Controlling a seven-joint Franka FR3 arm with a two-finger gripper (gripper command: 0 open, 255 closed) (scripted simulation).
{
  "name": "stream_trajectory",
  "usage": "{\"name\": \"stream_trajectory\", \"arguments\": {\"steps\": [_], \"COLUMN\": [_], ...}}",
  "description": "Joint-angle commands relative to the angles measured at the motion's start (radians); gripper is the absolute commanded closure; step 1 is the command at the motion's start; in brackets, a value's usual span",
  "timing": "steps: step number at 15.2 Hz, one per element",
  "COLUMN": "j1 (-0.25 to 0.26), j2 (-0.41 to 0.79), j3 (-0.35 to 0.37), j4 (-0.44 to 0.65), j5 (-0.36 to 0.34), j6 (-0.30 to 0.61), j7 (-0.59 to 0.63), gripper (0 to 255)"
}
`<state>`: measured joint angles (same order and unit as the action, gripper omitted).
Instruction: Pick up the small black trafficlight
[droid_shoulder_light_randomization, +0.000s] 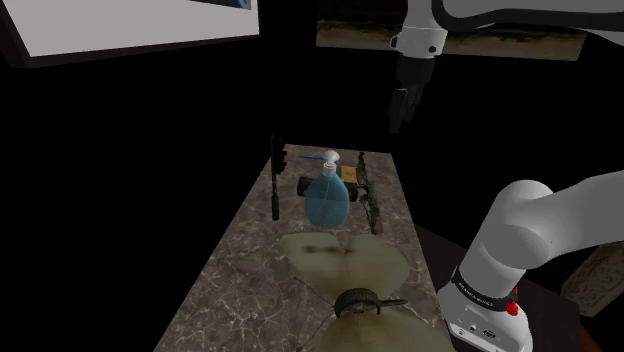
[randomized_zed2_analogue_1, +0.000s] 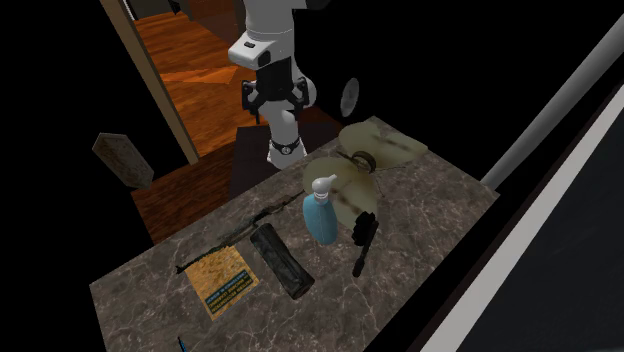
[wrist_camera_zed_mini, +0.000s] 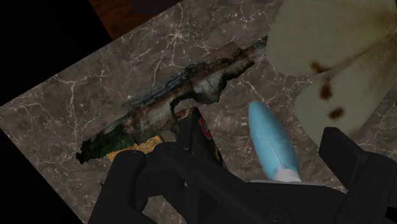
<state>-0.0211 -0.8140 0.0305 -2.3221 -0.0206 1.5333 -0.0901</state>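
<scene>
Black traffic light (droid_shoulder_light_randomization: 277, 172) sits on the marble counter (droid_shoulder_light_randomization: 230, 270), just beside the blue bottle (droid_shoulder_light_randomization: 326, 195), on the shoulder view's left of it. High up, to the right of the bottle in that view, the claw (droid_shoulder_light_randomization: 401, 112) hangs spread, holding nothing.

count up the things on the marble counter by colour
black: 2, traffic light and flat slab
blue: 2, pump bottle and thin stick
cream: 1, spotted winged shape
orange-tan: 1, card
rusty dark: 1, long gun-like piece
total: 7
</scene>
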Motion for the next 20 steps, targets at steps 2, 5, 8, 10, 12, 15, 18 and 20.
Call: {"name": "stream_trajectory", "arguments": {"steps": [2,5,8,10,12,15,18,20], "j1": [0.004,0.013,0.021,0.025,0.029,0.034,0.041,0.047], "j2": [0.032,0.131,0.234,0.304,0.376,0.485,0.597,0.674], "j3": [0.012,0.046,0.078,0.099,0.120,0.149,0.176,0.192], "j4": [0.012,0.055,0.109,0.151,0.197,0.277,0.368,0.436], "j5": [0.010,0.035,0.054,0.063,0.069,0.072,0.067,0.059], "j6": [0.019,0.071,0.117,0.143,0.166,0.193,0.212,0.218], "j7": [0.013,0.053,0.091,0.116,0.141,0.179,0.218,0.244], "gripper": [0,0,0,0,0,0,0,0]}}
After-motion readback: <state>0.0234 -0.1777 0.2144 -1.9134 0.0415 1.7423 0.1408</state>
